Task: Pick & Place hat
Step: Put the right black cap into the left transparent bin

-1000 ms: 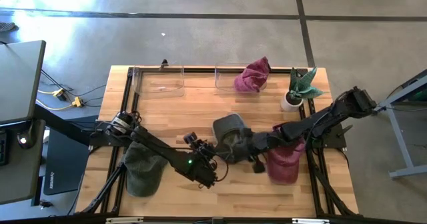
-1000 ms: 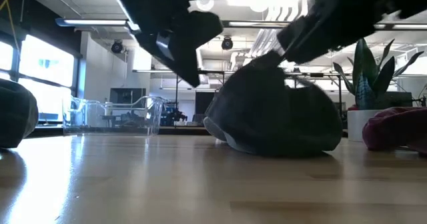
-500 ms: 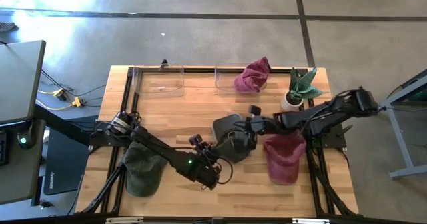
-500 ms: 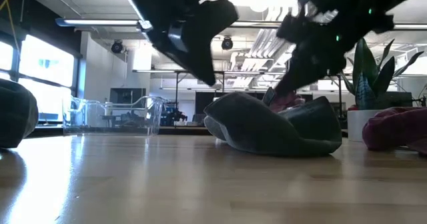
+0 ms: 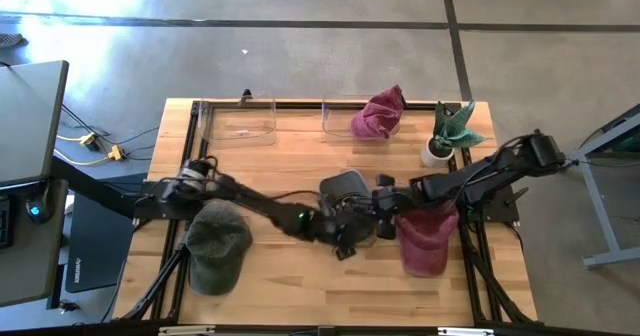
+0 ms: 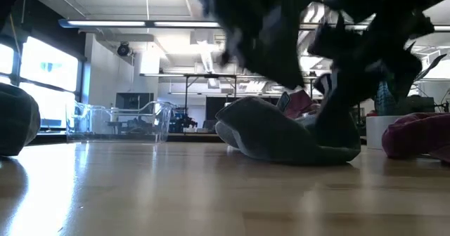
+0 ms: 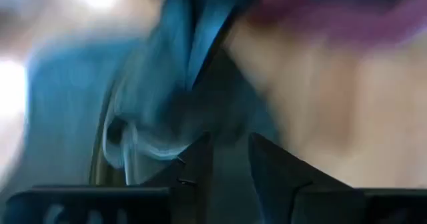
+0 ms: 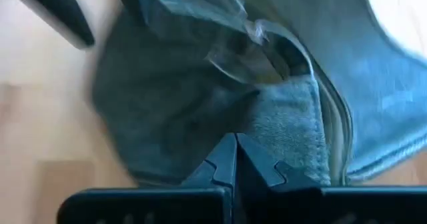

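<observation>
Both arms crowd the middle of the slatted wooden worktop (image 5: pixel 300 166), where the grey hat (image 5: pixel 345 191) lies flopped, soft felted fabric with a curved brim and a stitched inner band showing. The left hand (image 5: pixel 345 238) sits at its near edge, dark fingers slightly parted, nothing between them. The right hand (image 8: pixel 233 154) is pressed against the hat's far side, fingers pinched together over the fuzzy band, though I cannot tell if cloth is caught. A maroon hat (image 5: pixel 425 241) slumps just beside, an olive hat (image 5: pixel 215 251) rests well apart
</observation>
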